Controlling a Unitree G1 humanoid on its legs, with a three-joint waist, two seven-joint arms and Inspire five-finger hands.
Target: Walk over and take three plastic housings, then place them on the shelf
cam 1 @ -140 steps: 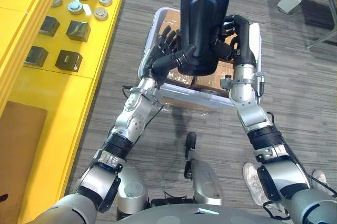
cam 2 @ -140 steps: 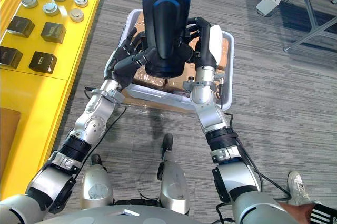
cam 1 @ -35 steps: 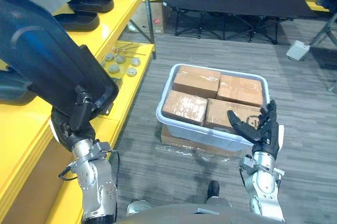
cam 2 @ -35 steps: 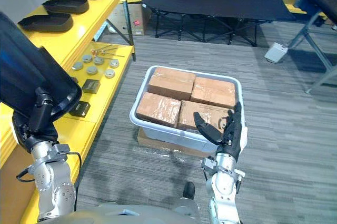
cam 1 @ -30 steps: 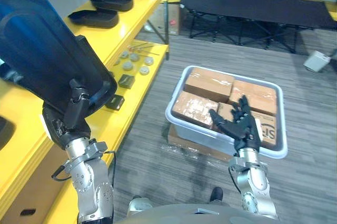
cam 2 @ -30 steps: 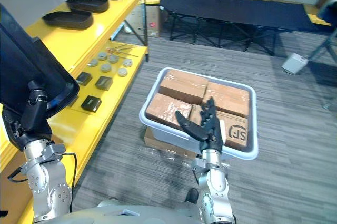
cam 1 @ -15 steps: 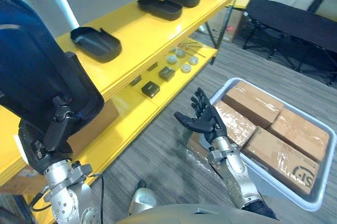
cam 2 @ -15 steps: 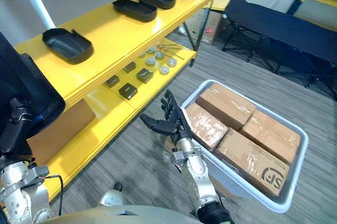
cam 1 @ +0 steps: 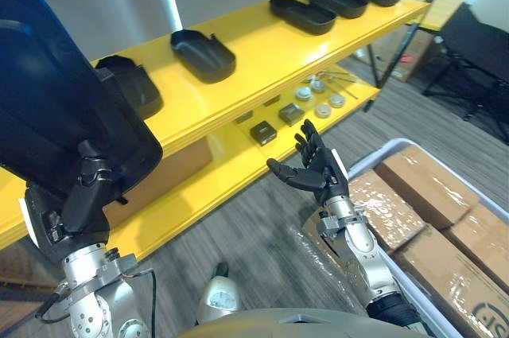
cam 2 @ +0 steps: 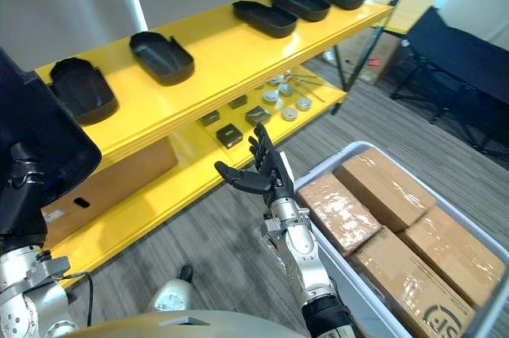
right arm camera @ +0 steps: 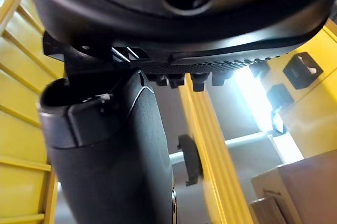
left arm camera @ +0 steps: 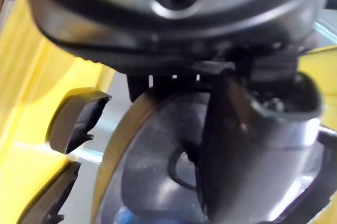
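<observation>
Yellow shelf (cam 2: 213, 50) is carrying black housings (cam 2: 161, 56) from 9 to 12 o'clock; small boxes (cam 2: 229, 134), metal discs (cam 2: 270, 96) lying on lower tier.

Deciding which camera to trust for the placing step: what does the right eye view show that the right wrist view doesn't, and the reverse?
Right eye view adds: five black housings lying along the top of the yellow shelf, the large dark housing gripped by the left robot hand, and the grey bin. Right wrist view adds: a very close look along the right robot hand, thumb straight. Both: the yellow shelf, the small black blocks on its lower level, brown cardboard, and the right robot hand, open and empty.
</observation>
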